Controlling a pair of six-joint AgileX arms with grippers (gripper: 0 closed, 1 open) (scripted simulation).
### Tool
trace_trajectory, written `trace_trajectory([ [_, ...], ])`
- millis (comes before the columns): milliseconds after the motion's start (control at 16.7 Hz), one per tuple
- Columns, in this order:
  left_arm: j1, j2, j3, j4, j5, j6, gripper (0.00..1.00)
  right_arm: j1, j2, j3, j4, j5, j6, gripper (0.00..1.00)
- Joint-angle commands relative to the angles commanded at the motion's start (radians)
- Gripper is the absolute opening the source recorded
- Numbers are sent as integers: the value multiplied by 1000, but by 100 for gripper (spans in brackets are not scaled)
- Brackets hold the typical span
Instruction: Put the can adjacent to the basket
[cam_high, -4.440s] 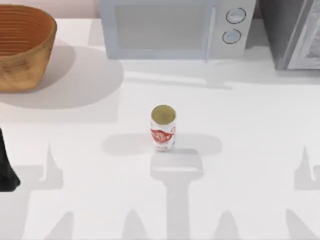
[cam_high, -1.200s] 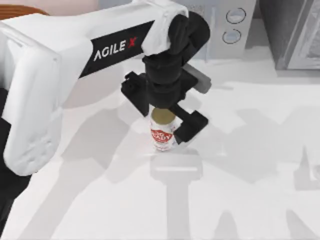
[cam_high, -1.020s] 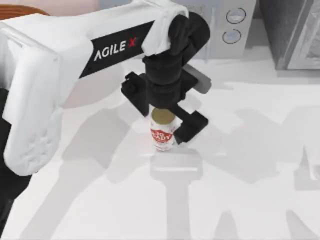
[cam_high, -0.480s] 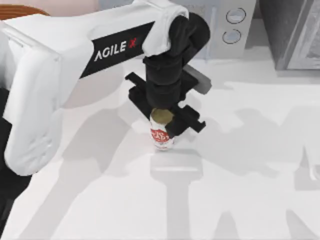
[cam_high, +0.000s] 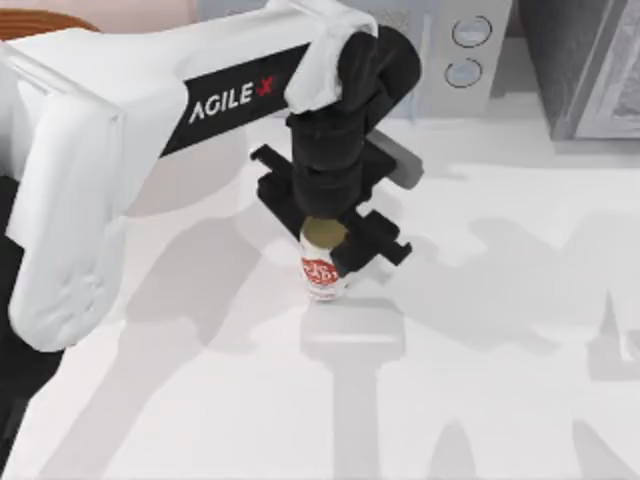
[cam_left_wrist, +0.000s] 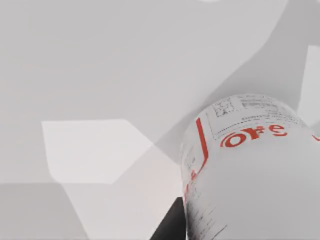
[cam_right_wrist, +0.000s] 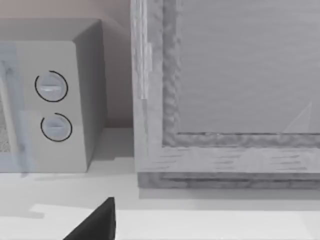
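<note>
My left gripper (cam_high: 332, 238) was clamped on the can (cam_high: 324, 262), jaws across its upper sides, can upright mid-table. The wrist view had the can (cam_left_wrist: 255, 170) right up close. Judged it light, rigid, slick metal; a mid-height grip looked safest. A microwave (cam_high: 350, 50) stood at the back, the basket (cam_high: 40, 22) rim far left. Right gripper: empty.

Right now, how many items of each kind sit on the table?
Small silvery-white tin can with red label: 1
Orange-brown woven basket: 1
Pale grey microwave with two round dials: 1
Grey cabinet-like appliance: 1
Total: 4
</note>
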Motion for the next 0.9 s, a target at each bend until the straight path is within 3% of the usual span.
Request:
trace_trajectory([
  [480,25,-22,-32,1,1,-7,0,0,0,0,0,0,0,100],
  [900,271,-215,-308,32,3,-125,0,0,0,0,0,0,0,100],
])
